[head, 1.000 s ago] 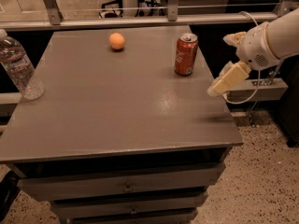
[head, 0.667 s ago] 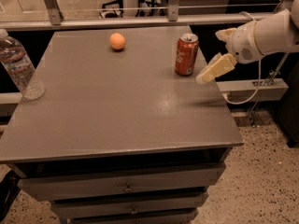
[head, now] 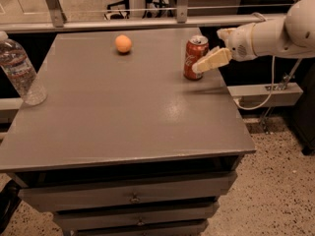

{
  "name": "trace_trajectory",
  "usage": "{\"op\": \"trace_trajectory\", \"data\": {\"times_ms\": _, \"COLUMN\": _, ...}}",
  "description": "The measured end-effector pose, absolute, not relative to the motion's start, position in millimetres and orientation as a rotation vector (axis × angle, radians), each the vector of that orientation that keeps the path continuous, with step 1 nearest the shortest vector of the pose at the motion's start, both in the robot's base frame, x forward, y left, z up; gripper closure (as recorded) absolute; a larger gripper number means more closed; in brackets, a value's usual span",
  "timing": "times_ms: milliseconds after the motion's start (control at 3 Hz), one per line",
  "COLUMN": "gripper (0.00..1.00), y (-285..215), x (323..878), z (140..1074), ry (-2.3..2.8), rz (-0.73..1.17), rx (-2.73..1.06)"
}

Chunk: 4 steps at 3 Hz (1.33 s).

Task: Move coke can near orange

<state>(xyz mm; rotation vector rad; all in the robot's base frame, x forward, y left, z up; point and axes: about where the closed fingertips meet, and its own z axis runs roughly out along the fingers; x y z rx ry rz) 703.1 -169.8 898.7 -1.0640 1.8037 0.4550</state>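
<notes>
The coke can (head: 195,57) stands upright just left of the gripper (head: 209,50) in the camera view. The near finger's tip crosses the can's front; contact is unclear. The fingers stand spread, holding nothing. The orange (head: 123,44) lies well left of the gripper, slightly farther back on the table (head: 123,122). A water bottle (head: 19,70) stands far left.

red coke can (head: 192,53), cream gripper (head: 210,51) beside it

Grey table (head: 123,127), drawers (head: 133,194), speckled floor (head: 278,191)
</notes>
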Motion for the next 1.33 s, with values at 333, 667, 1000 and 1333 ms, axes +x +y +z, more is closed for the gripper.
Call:
{"op": "trace_trajectory", "data": {"times_ms": 333, "gripper": 0.03, "y": -163, "x": 715, "z": 893, "ry": 1.793, "rz": 0.573, "rx": -0.957}}
{"op": "trace_trajectory", "data": {"times_ms": 667, "gripper": 0.16, "y": -161, "x": 717, "z": 886, "ry": 1.794, "rz": 0.693, "rx": -0.867}}
{"op": "trace_trajectory", "data": {"times_ms": 1000, "gripper": 0.40, "y": -168, "x": 716, "z": 888, "ry": 1.770, "rz": 0.747, "rx": -0.826}}
{"op": "trace_trajectory", "data": {"times_ms": 1333, "gripper": 0.63, "y": -176, "x": 720, "z": 912, "ry": 1.725, "rz": 0.722, "rx": -0.845}}
